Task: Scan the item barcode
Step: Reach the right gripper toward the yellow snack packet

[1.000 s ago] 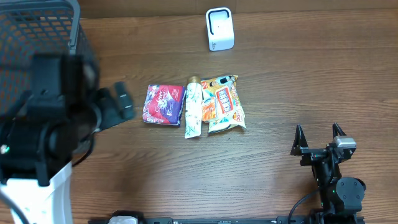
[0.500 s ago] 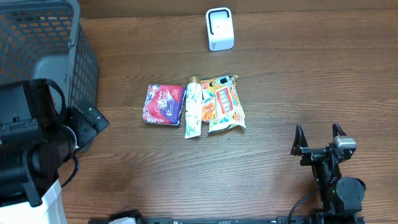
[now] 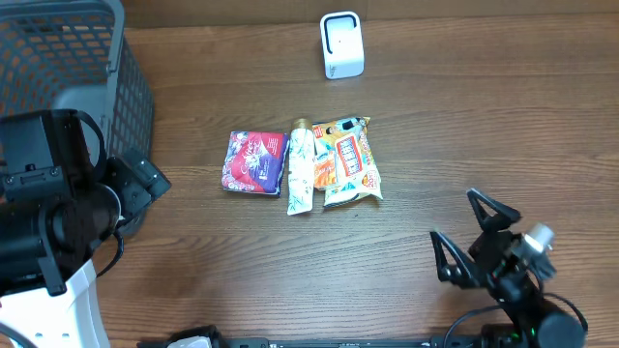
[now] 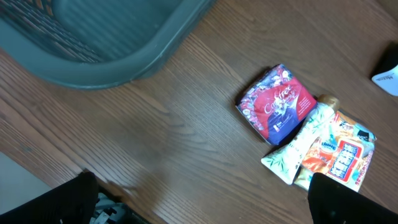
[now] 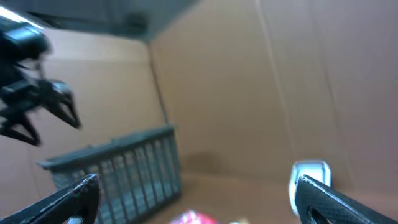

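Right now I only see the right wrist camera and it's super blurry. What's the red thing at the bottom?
Observer: A red packet, lying flat. It is the leftmost of three items in a row.
Operator: What are the other two?
Observer: A white tube in the middle and an orange snack bag on the right, side by side.
Operator: Am I holding anything?
Observer: No. The right end effector is open and empty, well apart from the row.
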